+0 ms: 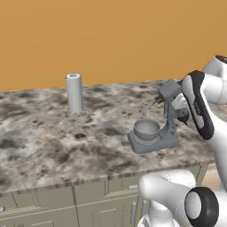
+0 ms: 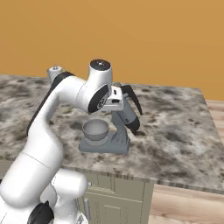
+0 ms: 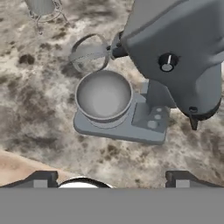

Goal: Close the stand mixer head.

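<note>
The small grey stand mixer (image 1: pixel 155 133) stands near the counter's front edge. Its blue-grey head (image 1: pixel 169 91) is tilted up and back on the neck, and the thin whisk (image 1: pixel 150 105) hangs in the air above the round bowl (image 1: pixel 146 128). In the hand view the head (image 3: pixel 175 52) looms at upper right, with the whisk (image 3: pixel 89 52) and the bowl (image 3: pixel 103 94) to its left. My gripper (image 3: pixel 111 177) hovers above the mixer. It is open, its fingertips (image 3: pixel 41 179) are wide apart, and nothing lies between them. My hand (image 2: pixel 114 98) hides most of the head in the right base view.
A tall pale-grey cylinder roll (image 1: pixel 74 93) stands at the back left of the marble counter (image 1: pixel 53 146). Cabinet fronts (image 1: pixel 88 204) run below the counter's front edge. The counter's right end (image 2: pixel 205 144) drops to a wooden floor.
</note>
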Robot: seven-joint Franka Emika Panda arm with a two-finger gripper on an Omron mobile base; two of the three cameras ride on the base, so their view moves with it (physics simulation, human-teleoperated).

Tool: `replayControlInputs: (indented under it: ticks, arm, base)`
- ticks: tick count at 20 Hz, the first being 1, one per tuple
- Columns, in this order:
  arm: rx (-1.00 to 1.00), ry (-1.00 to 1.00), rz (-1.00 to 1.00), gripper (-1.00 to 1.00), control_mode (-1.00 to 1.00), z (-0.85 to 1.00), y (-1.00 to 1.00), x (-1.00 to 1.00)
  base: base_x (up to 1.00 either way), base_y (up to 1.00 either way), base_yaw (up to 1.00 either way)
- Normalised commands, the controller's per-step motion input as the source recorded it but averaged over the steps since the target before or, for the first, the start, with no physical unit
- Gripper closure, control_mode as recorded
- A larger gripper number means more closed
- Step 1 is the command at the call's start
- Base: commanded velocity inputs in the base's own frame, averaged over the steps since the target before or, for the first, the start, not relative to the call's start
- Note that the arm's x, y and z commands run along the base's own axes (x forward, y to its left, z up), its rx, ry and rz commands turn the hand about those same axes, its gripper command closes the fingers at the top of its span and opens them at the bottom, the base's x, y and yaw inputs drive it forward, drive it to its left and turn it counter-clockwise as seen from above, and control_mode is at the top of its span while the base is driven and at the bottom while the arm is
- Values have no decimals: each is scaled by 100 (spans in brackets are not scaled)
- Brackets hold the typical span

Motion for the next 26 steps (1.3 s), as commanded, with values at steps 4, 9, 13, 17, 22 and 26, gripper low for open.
replayControlInputs:
  ticks: [4, 9, 13, 17, 22, 26]
  arm:
    - [7, -15, 36, -100, -100, 28, -100, 47]
    - [0, -15, 45, -100, -100, 41, -98, 42]
    - [3, -7, 49, -100, -100, 11, -77, 70]
    - [2, 0, 46, -100, -100, -28, 1, 100]
    - [3, 0, 47, -100, -100, -43, 47, 97]
    - [-3, 0, 45, -100, -100, -74, 100, 55]
  base:
    - [0, 0, 0]
    - [0, 0, 0]
    - [0, 0, 0]
    - [0, 0, 0]
    - [0, 0, 0]
    - [0, 0, 0]
